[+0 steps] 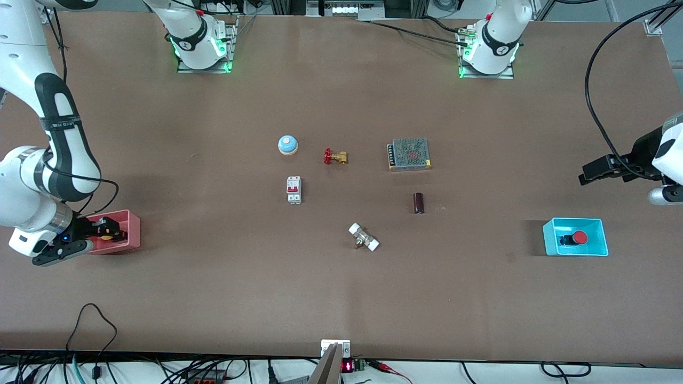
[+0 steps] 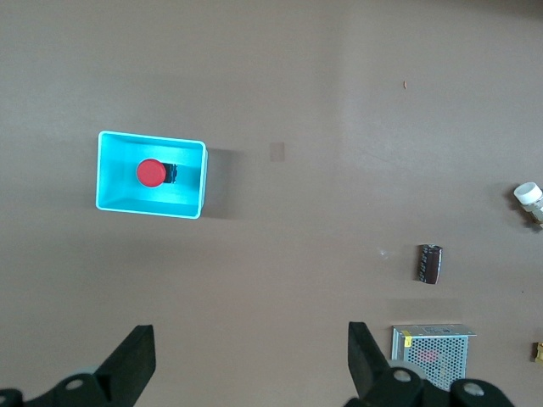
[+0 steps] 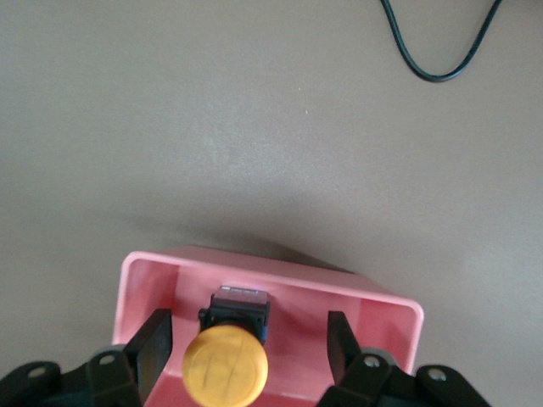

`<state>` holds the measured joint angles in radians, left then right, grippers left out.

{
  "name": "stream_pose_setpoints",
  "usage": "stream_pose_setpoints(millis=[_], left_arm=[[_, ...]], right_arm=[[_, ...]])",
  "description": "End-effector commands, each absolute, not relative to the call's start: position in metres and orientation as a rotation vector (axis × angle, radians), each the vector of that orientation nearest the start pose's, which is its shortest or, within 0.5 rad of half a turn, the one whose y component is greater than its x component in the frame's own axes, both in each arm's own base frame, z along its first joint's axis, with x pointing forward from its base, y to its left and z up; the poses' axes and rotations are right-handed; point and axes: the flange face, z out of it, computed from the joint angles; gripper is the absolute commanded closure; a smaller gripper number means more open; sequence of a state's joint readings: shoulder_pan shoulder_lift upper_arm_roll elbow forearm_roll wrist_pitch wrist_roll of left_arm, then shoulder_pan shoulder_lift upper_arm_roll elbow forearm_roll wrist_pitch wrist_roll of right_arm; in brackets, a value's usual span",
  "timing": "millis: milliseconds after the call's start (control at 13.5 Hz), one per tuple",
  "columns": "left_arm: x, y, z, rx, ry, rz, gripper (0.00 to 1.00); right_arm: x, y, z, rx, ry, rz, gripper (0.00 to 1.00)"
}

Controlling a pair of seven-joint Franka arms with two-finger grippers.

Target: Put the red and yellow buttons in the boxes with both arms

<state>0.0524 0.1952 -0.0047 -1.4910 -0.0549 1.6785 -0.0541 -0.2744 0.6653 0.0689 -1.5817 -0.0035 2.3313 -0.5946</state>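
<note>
The yellow button (image 1: 107, 232) lies in the pink-red box (image 1: 132, 230) at the right arm's end of the table. My right gripper (image 1: 113, 229) is down at this box and open. In the right wrist view its fingers (image 3: 158, 332) stand apart on either side of the yellow button (image 3: 225, 366) inside the pink box (image 3: 271, 275). The red button (image 1: 579, 238) lies in the cyan box (image 1: 601, 234) at the left arm's end. My left gripper (image 1: 588, 176) is open and empty, up over bare table beside that box. The left wrist view shows the cyan box (image 2: 153, 139) with the red button (image 2: 150, 172).
Mid-table stand a pale blue dome (image 1: 287, 144), a brass valve (image 1: 335, 157), a meshed power supply (image 1: 409, 154), a white breaker (image 1: 294, 190), a dark cylinder (image 1: 419, 203) and a white-capped fitting (image 1: 364, 237). A black cable (image 1: 90, 320) loops at the near edge.
</note>
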Motion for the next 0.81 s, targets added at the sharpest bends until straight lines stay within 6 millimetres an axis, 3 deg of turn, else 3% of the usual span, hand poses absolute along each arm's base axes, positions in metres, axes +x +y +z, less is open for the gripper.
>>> stream_pose_setpoints(millis=[0,74,148,369,517,591,738], left_arm=[[0.614,0.026,0.566,-3.198,-0.164,0.017,0.00],[0.613,0.027,0.566,-3.200,-0.166,0.017,0.00],[0.613,0.028,0.566,-3.199,-0.169,0.019,0.00],[0.612,0.028,0.564,-3.199,-0.168,0.036,0.00],[0.612,0.028,0.565,-3.199,-0.168,0.036,0.00],[0.612,0.028,0.564,-3.199,-0.168,0.036,0.00],[0.612,0.028,0.564,-3.199,-0.168,0.036,0.00]], right_arm=[[0.684,-0.146,0.307,-3.073,-0.570,-0.103,0.08],[0.679,-0.142,0.330,-3.071,-0.538,-0.079,0.00],[0.673,-0.135,0.359,-3.077,-0.496,-0.063,0.00],[0.650,-0.079,0.459,-3.111,-0.347,-0.030,0.00],[0.630,-0.053,0.515,-3.135,-0.182,-0.079,0.00],[0.621,-0.036,0.533,-3.145,-0.139,-0.063,0.00],[0.606,-0.029,0.550,-3.163,-0.104,0.006,0.00]])
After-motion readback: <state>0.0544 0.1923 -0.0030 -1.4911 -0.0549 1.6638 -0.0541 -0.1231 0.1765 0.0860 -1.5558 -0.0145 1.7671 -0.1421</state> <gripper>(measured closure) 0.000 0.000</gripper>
